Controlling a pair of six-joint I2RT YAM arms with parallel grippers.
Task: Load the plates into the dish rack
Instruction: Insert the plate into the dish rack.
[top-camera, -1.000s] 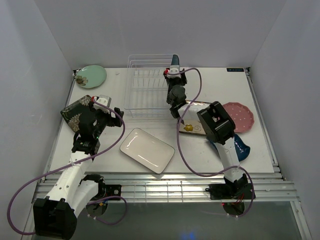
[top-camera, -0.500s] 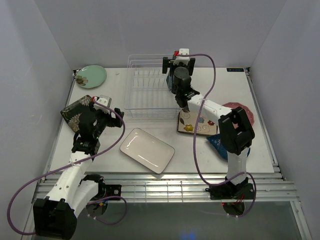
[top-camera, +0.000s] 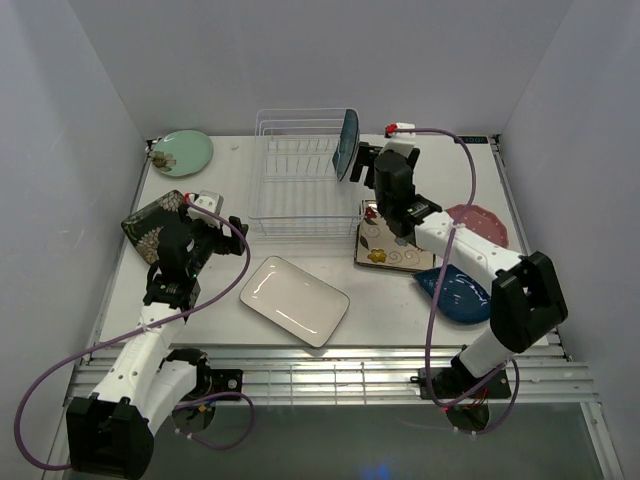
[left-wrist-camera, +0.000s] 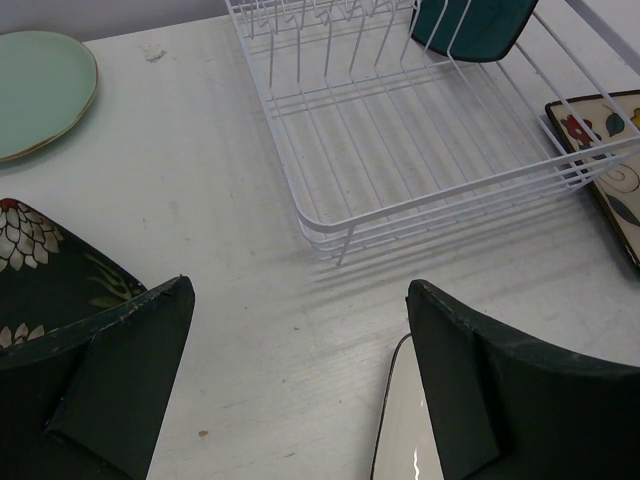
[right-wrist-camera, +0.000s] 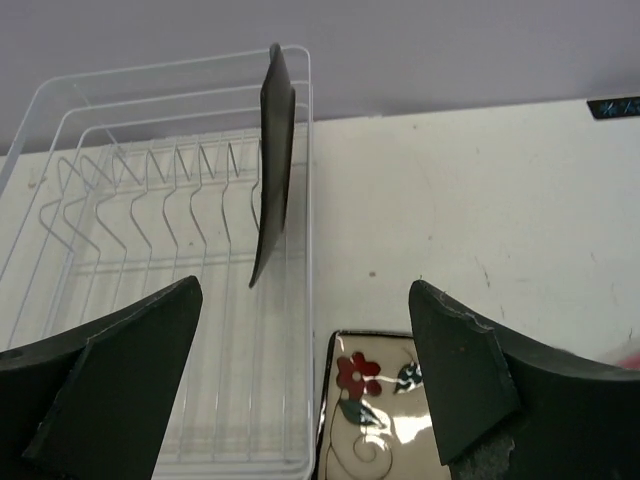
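At the rack's right end, the teal plate (top-camera: 347, 143) stands on edge among the prongs of the dish rack (top-camera: 290, 190), leaning slightly and free of any grip. The right claw (right-wrist-camera: 302, 295) hangs just right of the rack, fingers spread wide, nothing between them.

Key relation for the next pick, as we judge it: the patterned square plate (top-camera: 393, 240) lies flat on the bench (top-camera: 450, 175), on the near side of the right claw and below it. Its left edge sits just beside the rack's right wall. Being square, it offers no long axis, and its far edge is the side closest to the fingers. The right arm is clearly nearer to it than the left.

The left claw (left-wrist-camera: 300, 290) is likewise spread and empty. It hovers over the left half of the bench, between the dark floral plate (top-camera: 150, 225) on its left and the white rectangular plate (top-camera: 294, 299) on its near right. That plate's long axis runs from far left to near right.

We judge one plate loaded; the others we see lie outside the rack.
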